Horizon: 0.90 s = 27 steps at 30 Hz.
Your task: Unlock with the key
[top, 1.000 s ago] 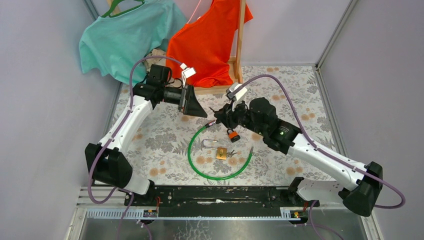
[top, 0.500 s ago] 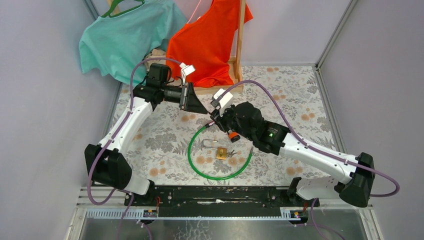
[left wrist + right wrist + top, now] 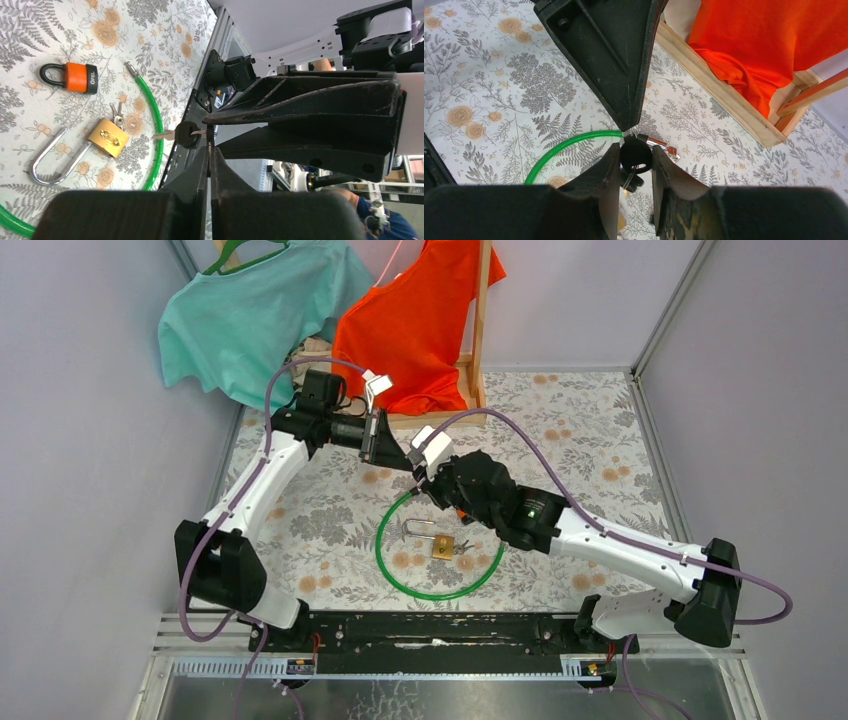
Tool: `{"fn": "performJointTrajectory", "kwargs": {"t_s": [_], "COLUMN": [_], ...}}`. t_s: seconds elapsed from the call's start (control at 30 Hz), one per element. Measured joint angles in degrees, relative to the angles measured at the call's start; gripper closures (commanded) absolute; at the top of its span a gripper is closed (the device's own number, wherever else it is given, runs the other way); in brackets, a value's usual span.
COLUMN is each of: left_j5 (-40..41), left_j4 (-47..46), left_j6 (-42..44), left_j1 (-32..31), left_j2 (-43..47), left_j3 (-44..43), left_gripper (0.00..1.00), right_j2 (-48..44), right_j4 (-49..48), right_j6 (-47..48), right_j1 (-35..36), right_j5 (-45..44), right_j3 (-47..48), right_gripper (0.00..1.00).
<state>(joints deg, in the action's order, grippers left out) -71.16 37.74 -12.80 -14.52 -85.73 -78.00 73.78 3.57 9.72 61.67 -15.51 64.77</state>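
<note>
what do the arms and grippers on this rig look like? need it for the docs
Left arm and right arm: white shells on the links, black joints and bases. A purple cable runs along each. Left gripper and right gripper: matte black, two wedge-shaped fingers that taper to narrow tips, with open ribbing on the sides. A small green light glows on the right arm.

Left gripper (image 3: 209, 150) seemingly closed; right gripper (image 3: 636, 152) clamped; 2 grippers tip-to-tip, nearly touching.
</note>
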Motion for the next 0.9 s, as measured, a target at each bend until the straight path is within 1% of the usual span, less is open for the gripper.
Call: {"fn": "performJointTrajectory", "kwargs": {"t_s": [0.03, 0.07, 0.13, 0.17, 0.2, 0.23, 0.3, 0.37, 0.43, 0.5, 0.57, 0.63, 0.73, 0.8, 0.9], "left_j5": [0.09, -0.11, -0.28, -0.31, -0.22, -0.15, 0.55, 1.49, 2.49, 3.19, 3.63, 4.39, 5.68, 6.36, 6.91], "left_j4": [0.31, 0.79, 1.95, 3.39, 4.57, 6.60, 11.82, 16.70, 22.10, 26.60, 30.91, 33.99, 36.39, 36.13, 34.69], "left_j6": [0.50, 0.96, 2.03, 3.23, 4.66, 6.34, 12.09, 18.08, 25.51, 31.71, 37.73, 42.64, 47.32, 48.43, 48.19], "left_j1": [0.00, 0.00, 0.00, 0.00, 0.00, 0.00, 0.00, 0.00, 0.00, 0.00, -0.04, -0.42, -1.27, -2.03, -2.60], "left_j2": [-0.17, -0.31, -0.50, -0.72, -0.94, -1.38, -2.64, -3.98, -5.07, -5.38, -5.25, -4.76, -3.52, -1.84, 1.66], "left_j3": [0.00, -0.02, -0.22, -0.72, -1.29, -2.36, -5.73, -9.25, -12.61, -14.49, -15.65, -15.93, -15.93, -15.54, -13.90], "left_gripper": [1.00, 1.00, 1.00, 1.00, 1.00, 1.00, 1.00, 1.00, 1.00, 1.00, 1.00, 1.00, 1.00, 1.00, 1.00], "right_j2": [0.04, 0.04, 0.07, 0.07, 0.07, 0.00, -0.35, -1.25, -2.56, -4.13, -4.85, -4.55, -2.51, -0.72, 1.44], "right_j4": [0.04, 0.04, 0.26, 0.42, 0.42, 0.39, 0.72, 1.31, 0.48, -2.54, -6.38, -10.03, -15.93, -19.37, -24.37], "right_j6": [0.11, 0.15, -0.15, -0.66, -1.27, -2.01, -3.85, -7.17, -11.52, -17.57, -23.54, -28.63, -35.71, -39.50, -44.28], "right_j1": [0.17, 0.24, 0.33, 0.35, 0.37, 0.28, -1.07, -5.01, -11.19, -18.91, -24.39, -26.38, -26.43, -26.40, -26.40], "right_j5": [-0.22, -0.35, -0.20, 0.00, 0.13, 0.44, 4.13, 11.96, 20.94, 31.47, 40.11, 47.19, 56.89, 60.87, 64.30], "right_j3": [0.00, 0.00, 0.00, 0.00, 0.00, 0.00, 0.00, -0.07, -0.66, -2.47, -4.39, -5.75, -6.75, -6.97, -8.17], "right_gripper": [0.89, 0.75, 0.48, 0.38, 0.31, 0.27, 0.21, 0.20, 0.21, 0.23, 0.26, 0.27, 0.31, 0.33, 0.36]}}
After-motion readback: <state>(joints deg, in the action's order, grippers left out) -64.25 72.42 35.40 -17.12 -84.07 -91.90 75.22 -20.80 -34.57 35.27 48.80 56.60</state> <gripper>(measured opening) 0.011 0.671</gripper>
